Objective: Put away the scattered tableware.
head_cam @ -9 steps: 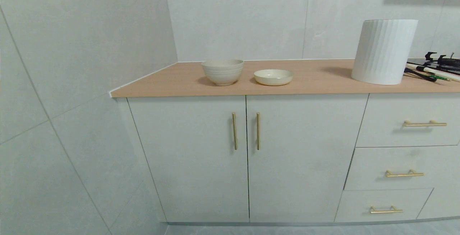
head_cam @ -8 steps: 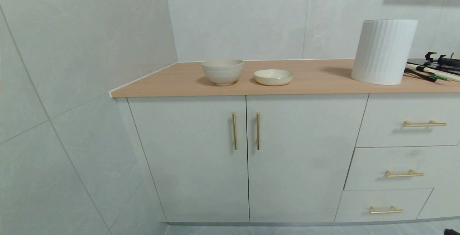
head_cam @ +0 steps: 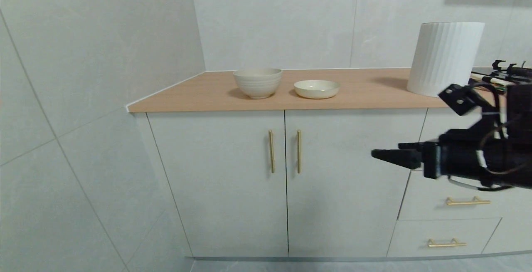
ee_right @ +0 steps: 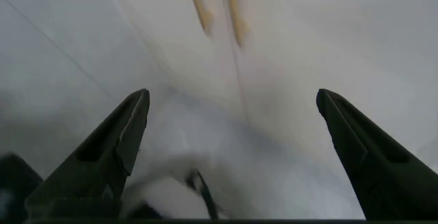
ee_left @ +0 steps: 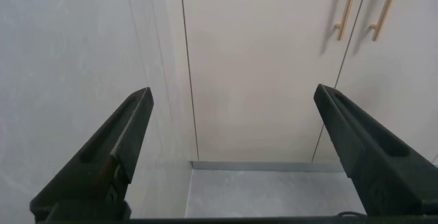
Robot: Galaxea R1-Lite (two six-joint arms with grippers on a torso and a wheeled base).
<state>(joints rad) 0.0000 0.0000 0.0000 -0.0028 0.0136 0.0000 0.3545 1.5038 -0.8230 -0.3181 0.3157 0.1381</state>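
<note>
While its fingers stand wide apart, the right gripper (head_cam: 392, 154) hangs level before the right cabinet door (head_cam: 349, 189), pointing toward the handles (head_cam: 298, 151), which its wrist view seems to show ahead. Opening that door looks like the step in hand; next, align on a handle and close. Above, the bowl (head_cam: 257, 82) and the dish (head_cam: 316, 89) sit on the countertop (head_cam: 374, 93).
</note>
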